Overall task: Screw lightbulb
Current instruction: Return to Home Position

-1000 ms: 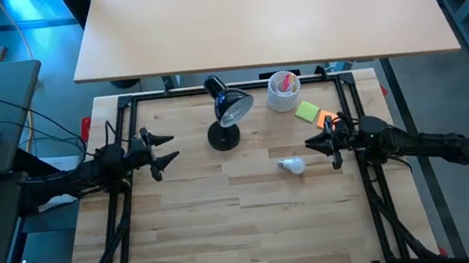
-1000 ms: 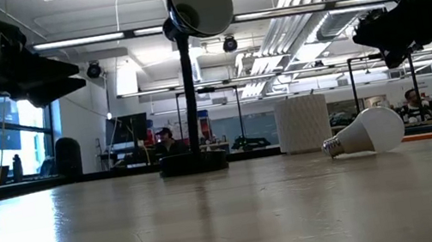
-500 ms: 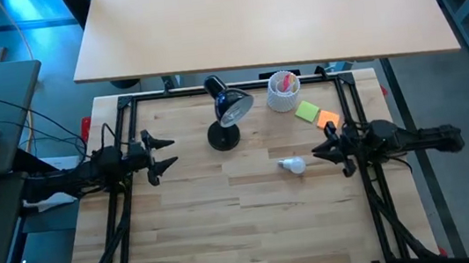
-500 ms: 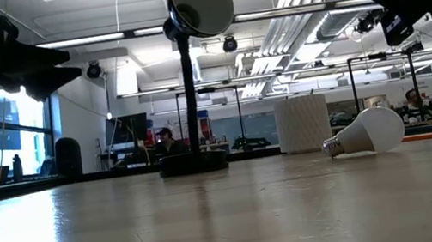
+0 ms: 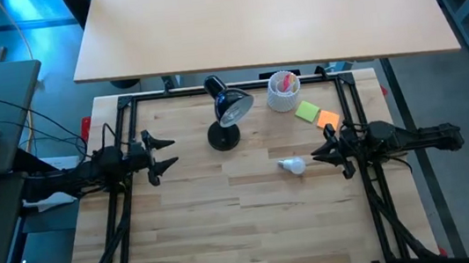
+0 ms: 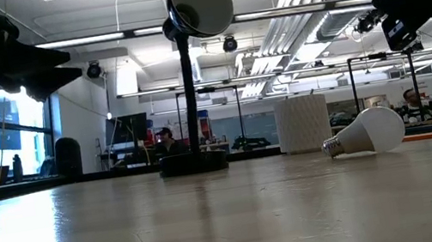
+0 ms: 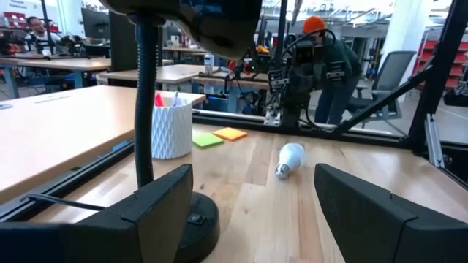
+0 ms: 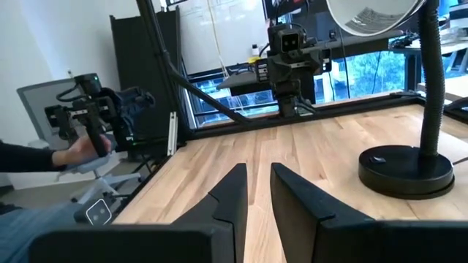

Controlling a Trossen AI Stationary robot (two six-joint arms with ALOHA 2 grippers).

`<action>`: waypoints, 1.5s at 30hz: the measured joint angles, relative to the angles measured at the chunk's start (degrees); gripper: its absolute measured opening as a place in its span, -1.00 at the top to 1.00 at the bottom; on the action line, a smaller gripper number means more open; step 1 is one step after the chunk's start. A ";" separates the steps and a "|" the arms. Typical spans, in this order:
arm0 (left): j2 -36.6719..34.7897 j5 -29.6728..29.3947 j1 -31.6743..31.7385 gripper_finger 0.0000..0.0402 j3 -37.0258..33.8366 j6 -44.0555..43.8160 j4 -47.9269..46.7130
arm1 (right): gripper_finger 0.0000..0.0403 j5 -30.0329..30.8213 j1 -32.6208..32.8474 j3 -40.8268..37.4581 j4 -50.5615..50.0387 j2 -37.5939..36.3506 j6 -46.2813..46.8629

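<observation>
Two arms sit drawn back at opposite sides of your wooden table, and neither one holds anything. Your left gripper hovers over the left side of the work area, roughly level with the lamp's base. Its fingers are spread wide, and in the left wrist view you see a broad stretch of table between them. Your right gripper hovers over the right side, pointing inward. Its fingers stand close together, with only a thin strip of wood showing between them and nothing in that gap. The lightbulb lies on its side on the bare wood, just beside the right gripper's tips but not touching them. It is between that gripper and the black desk lamp. Its silvery screw base points toward the left arm's side and its white globe toward the right. You can see from the low view that it rests on the surface while both grippers hang above table height. The lamp stands upright at the back centre, apart from the bulb. Behind the bulb, near the back rail, stands a white ribbed cup. Beside the cup lie a green sticky note and an orange sticky note, the orange one nearer the right arm.
</observation>
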 joint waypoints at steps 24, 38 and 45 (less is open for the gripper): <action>0.22 13.94 -0.97 -0.39 0.00 -4.04 -1.07 | 0.72 0.67 -0.02 -0.01 -0.12 0.02 -6.50; 0.24 4.24 -2.27 -0.39 0.00 3.48 -1.60 | 0.72 5.35 -0.04 0.01 -0.88 0.04 -8.08; 0.24 4.27 -2.25 -0.39 0.00 4.92 -1.62 | 0.72 5.55 -0.04 0.01 -0.92 0.04 -5.52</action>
